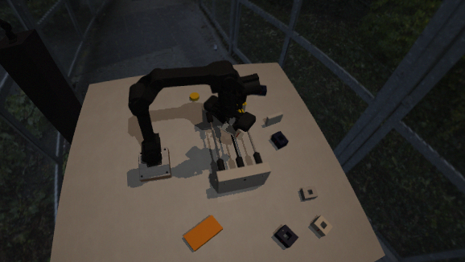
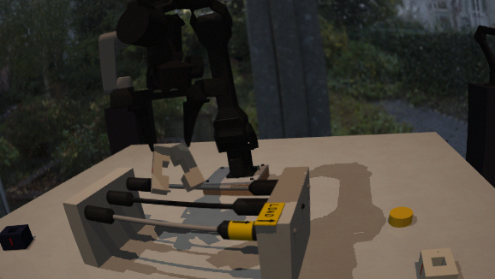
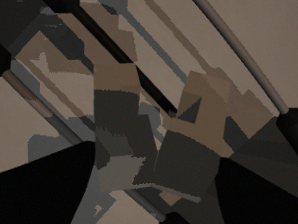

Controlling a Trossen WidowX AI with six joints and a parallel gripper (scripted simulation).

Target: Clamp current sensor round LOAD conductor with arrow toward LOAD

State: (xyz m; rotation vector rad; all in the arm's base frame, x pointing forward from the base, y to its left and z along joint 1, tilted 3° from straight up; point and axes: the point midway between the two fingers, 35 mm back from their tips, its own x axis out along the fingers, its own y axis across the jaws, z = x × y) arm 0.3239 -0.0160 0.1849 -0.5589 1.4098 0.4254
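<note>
My gripper is shut on the beige split-core sensor. The sensor's two halves are spread open and hang tilted, low over the fixture's three conductors. In the exterior view its lower ends overlap the rear conductor. I cannot tell which rod it straddles. The LOAD conductor is the front rod there, with a yellow sleeve beside the yellow LOAD label on the end block. The sensor's arrow is not visible.
The fixture's other end block holds the rods. Around it lie a dark blue cube, a beige block, a yellow disc, an orange slab and several small square rings. The arm base is at the left.
</note>
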